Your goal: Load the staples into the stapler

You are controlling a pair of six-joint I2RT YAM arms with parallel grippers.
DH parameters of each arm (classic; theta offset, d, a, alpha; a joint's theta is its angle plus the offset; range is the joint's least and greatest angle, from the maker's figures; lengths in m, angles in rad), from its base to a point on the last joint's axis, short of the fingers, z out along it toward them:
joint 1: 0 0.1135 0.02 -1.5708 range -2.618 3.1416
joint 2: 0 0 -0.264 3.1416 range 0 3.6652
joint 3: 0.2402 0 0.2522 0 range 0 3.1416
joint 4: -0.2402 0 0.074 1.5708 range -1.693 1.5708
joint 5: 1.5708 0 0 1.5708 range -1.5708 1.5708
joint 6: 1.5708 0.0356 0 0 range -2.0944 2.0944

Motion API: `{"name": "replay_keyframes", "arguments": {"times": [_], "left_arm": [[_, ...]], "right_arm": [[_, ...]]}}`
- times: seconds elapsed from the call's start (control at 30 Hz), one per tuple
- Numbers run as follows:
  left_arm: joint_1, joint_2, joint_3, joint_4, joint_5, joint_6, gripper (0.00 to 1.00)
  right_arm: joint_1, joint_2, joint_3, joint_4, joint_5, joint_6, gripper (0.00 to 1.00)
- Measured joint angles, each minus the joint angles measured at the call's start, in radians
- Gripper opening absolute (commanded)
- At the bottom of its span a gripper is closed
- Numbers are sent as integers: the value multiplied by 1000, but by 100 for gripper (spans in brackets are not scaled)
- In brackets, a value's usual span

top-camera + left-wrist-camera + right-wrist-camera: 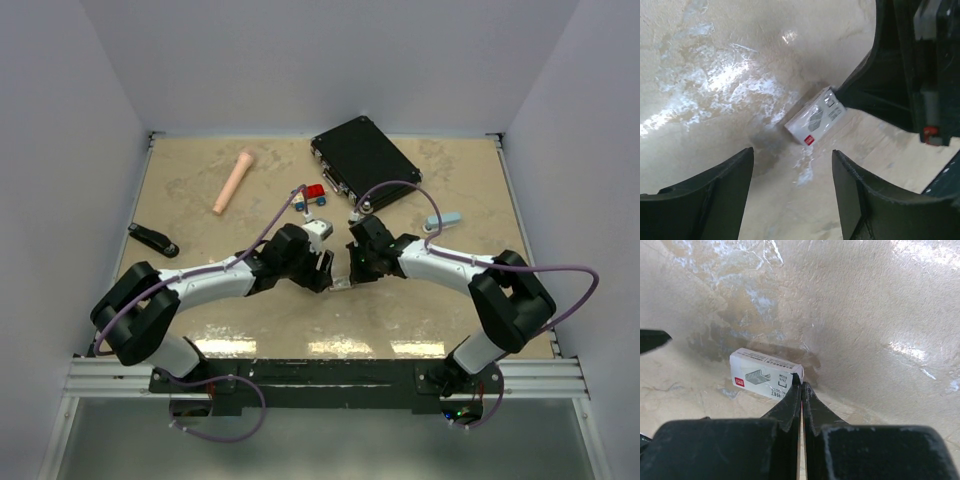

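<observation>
A tiny white cardboard staple box [765, 374] lies on the beige table between the two arms [343, 283]. The staples themselves do not show. My right gripper [801, 385] is shut, and its tips pinch the end flap of the box [815, 115]. My left gripper [792, 152] stands open just short of the box's other end, with only bare table between its fingers. A black stapler [153, 240] lies far to the left, away from both grippers [322, 262].
A black case [365, 162] sits at the back. A pink cylinder [233, 181] lies at the back left. Small red and blue pieces [314, 194] lie behind the grippers. A pale-blue object [443, 222] rests at the right.
</observation>
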Motion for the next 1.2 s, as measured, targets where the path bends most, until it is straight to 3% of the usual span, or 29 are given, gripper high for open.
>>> {"name": "replay_keyframes", "arguments": {"times": [0.2, 0.47, 0.77, 1.2], "left_arm": [[0, 0, -14, 57, 1, -267, 59], [0, 15, -36, 86, -43, -442, 48], [0, 61, -79, 145, -42, -520, 45], [0, 119, -80, 193, 12, -553, 33]], "right_arm": [[0, -2, -5, 23, 0, 26, 0], [0, -14, -33, 50, -5, 48, 0], [0, -20, -61, 77, -15, 63, 0], [0, -20, -67, 100, -39, 80, 0]]}}
